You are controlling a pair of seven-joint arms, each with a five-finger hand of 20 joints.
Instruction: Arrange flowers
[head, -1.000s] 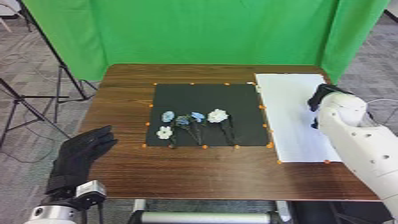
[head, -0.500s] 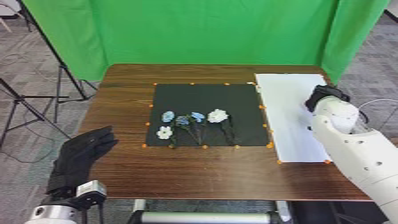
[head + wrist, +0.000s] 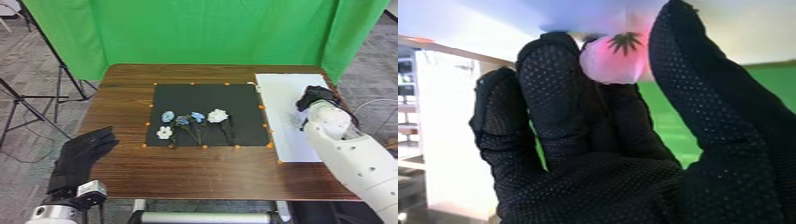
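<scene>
Over white paper (image 3: 277, 90), a pale flower (image 3: 609, 67) is being pinched by fingers of the right hand (image 3: 593, 185); petal-sparing lightness is being advised, the left hand (image 3: 75, 157) being held nearly closed.

The right arm (image 3: 360, 162) is smooth white, rounded, with small dark spots; the right hand (image 3: 314, 95) wears black mesh fabric — seams edging it. The left hand (image 3: 78, 156) is gloved in black too — a pale, boxy block (image 3: 91, 188) at its wrist.
</scene>
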